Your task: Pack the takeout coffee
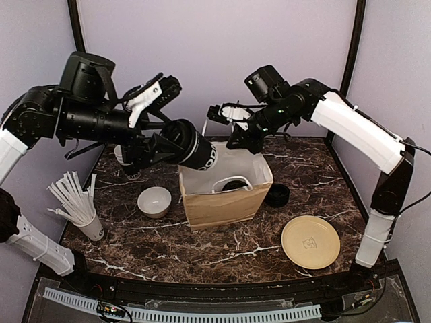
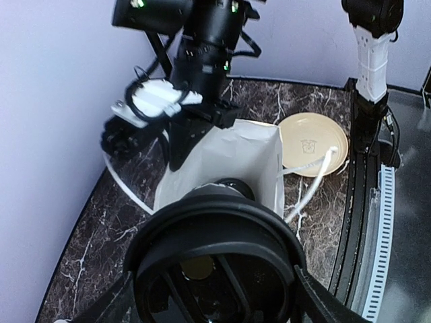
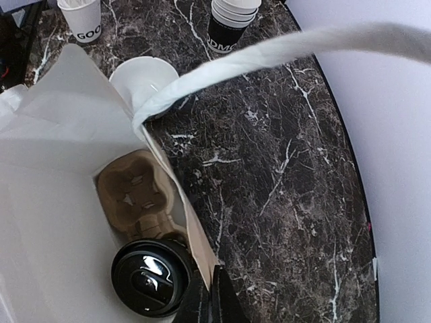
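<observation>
My left gripper (image 1: 174, 146) is shut on a lidded black takeout coffee cup (image 1: 195, 151) with white lettering and holds it tilted above the left side of the open brown paper bag (image 1: 225, 202). In the left wrist view the cup's lid (image 2: 215, 262) fills the foreground between my fingers. A second lidded cup (image 3: 151, 276) stands inside the bag in a cardboard cup carrier (image 3: 135, 192); it also shows in the top view (image 1: 236, 183). My right gripper (image 1: 236, 139) is shut on the bag's back wall (image 3: 195, 235) and holds it open.
A white bowl (image 1: 154, 201) sits left of the bag. A yellow plate (image 1: 310, 241) lies front right. A low lid stack (image 1: 277, 194) is right of the bag. A cup of white sticks (image 1: 81, 205) stands far left. A lidless cup stack (image 3: 232, 23) stands at the back.
</observation>
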Controlling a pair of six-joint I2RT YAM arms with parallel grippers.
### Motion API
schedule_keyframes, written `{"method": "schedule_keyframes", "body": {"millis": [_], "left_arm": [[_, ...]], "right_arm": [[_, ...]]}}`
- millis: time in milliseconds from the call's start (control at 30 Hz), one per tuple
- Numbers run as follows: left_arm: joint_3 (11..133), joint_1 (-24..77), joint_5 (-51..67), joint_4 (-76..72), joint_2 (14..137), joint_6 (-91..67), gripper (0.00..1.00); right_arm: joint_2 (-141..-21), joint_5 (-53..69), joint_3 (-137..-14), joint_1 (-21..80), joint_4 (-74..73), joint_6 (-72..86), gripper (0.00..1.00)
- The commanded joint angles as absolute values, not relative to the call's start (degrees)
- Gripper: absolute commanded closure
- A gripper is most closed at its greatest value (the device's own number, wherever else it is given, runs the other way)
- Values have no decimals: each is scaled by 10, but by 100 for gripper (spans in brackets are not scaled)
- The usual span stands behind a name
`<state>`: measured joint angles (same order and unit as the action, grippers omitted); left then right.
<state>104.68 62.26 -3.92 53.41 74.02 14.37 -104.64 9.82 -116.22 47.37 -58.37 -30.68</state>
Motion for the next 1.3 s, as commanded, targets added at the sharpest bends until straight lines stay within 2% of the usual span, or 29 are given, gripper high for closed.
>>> {"method": "schedule_keyframes", "body": {"millis": [0,67,133,400,733,833,1267], "left_arm": [[1030,625,-31,520,755,168,40],[1020,625,-27,509,759,168,40],[1015,625,-30,507,765,168,40],[1002,625,-65,521,786,166,41],[993,625,-67,526,790,156,42],[992,625,-73,531,792,155,42],[985,638,-105,553,796,151,43]], "right_arm": [[-1018,137,-1160,477,-574,-262,92],[-1015,143,-1156,477,-577,-260,80],[-1010,147,-1151,476,-576,-262,78],[-1004,160,-1169,476,-565,-265,88],[-1031,177,-1233,476,-556,-254,85],[-1034,186,-1243,476,-560,-257,100],[-955,405,-1168,481,-618,-332,100]]}}
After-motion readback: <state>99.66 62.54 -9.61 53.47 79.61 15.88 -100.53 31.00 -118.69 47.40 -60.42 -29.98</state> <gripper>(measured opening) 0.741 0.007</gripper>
